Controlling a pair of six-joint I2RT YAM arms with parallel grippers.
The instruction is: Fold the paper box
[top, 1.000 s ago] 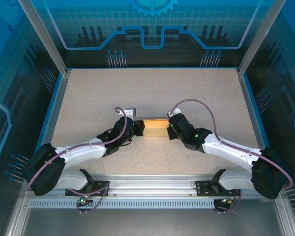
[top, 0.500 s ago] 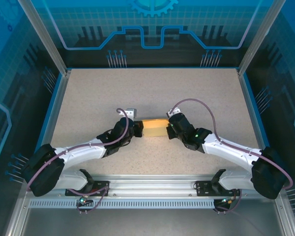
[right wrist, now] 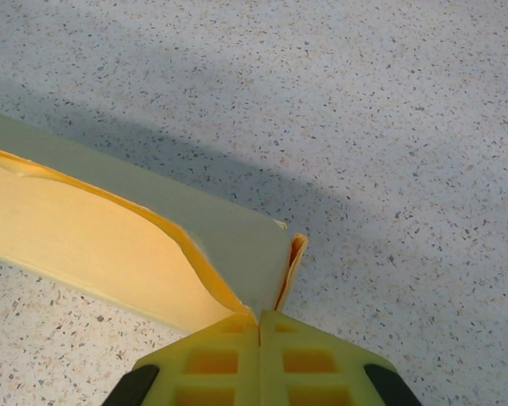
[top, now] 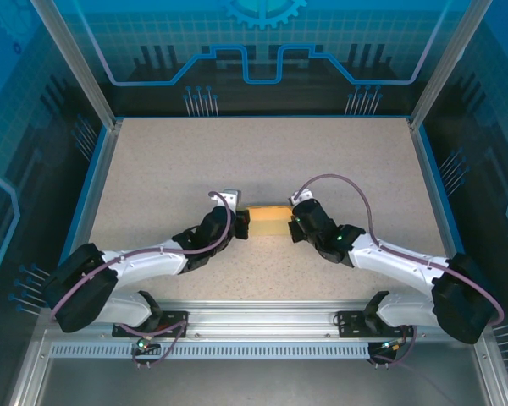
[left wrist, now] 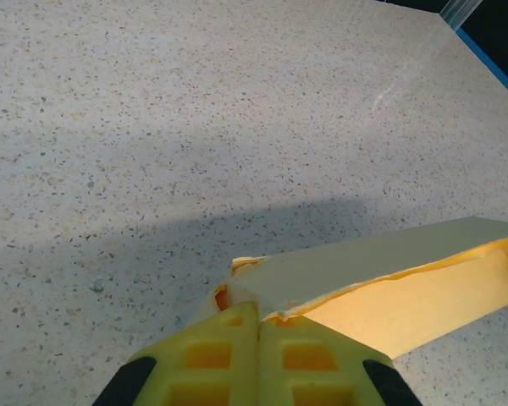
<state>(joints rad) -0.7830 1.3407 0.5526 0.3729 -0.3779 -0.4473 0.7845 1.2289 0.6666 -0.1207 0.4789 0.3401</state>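
- Far left there's a blue-tinted glass wall panel [top: 17, 127] with circuit-style lines on it. A slanted silver metal frame post [top: 72, 63] runs down to the table's back left corner.
- The surface is a speckled beige stone-look tabletop [top: 262, 152] with thin blue trim [top: 91, 190] down its left side. A slotted silver aluminium rail [top: 262, 320] runs along the near edge, where both arms are bolted.
- The white-and-black left arm [top: 144, 262] comes in from the lower left, with a purplish cable looped over it.
- The left gripper [top: 241, 225] sits about mid-table, clamped on the left end of the box. In the left wrist view, the left gripper [left wrist: 257, 311] has its yellow ribbed fingers [left wrist: 212, 355] pressed together, with a corner of the cardboard pinched at the tips.
- The pale yellow thin cardboard paper box [top: 267, 218] is dead centre on the table, strung between the two grippers with its long side running left to right. Up close, the paper box [left wrist: 381, 271] gapes along one long edge and a darker yellow inner face shows. I can't tell whether it's touching the table.
- The right gripper [top: 292, 222] is clenched on the right end. In the right wrist view, the right gripper [right wrist: 260, 320] has its jaws closed flat on the folded corner of the paper box [right wrist: 110, 220], which throws a soft shadow across the speckles.
- The white-and-black right arm [top: 398, 262] reaches in from the lower right.
- The back wall [top: 262, 42] is glass too, with a blue gear graphic at the top.
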